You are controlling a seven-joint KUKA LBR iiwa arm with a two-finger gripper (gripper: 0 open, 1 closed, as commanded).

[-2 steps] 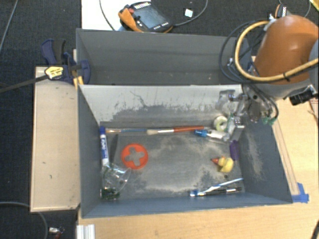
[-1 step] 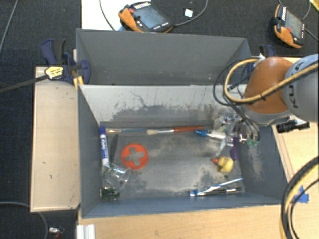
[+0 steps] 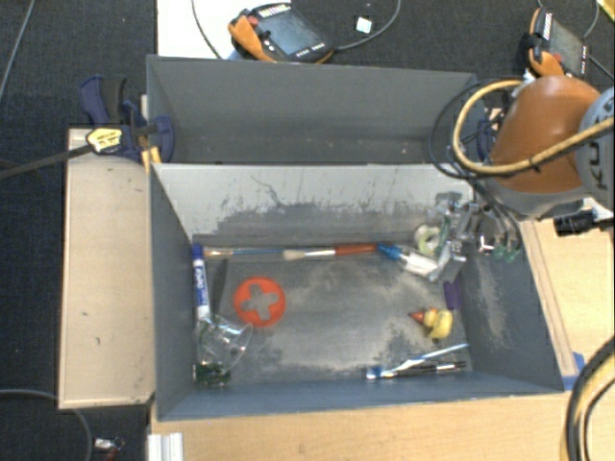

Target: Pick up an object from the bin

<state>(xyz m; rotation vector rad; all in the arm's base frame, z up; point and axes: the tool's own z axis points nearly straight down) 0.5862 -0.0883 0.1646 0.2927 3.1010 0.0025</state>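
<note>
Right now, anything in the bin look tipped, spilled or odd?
Only the clear plastic cup in the front-left corner: it seems to lie tipped on its side. Nothing looks spilled or broken. The gripper is at the back right, close to a white thing by the long brush.

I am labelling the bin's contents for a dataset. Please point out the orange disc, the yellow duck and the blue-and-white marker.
orange disc (image 3: 259, 301), camera view, centre of its cross.
yellow duck (image 3: 440, 326), camera view, its body.
blue-and-white marker (image 3: 200, 286), camera view, middle of its barrel.
</note>
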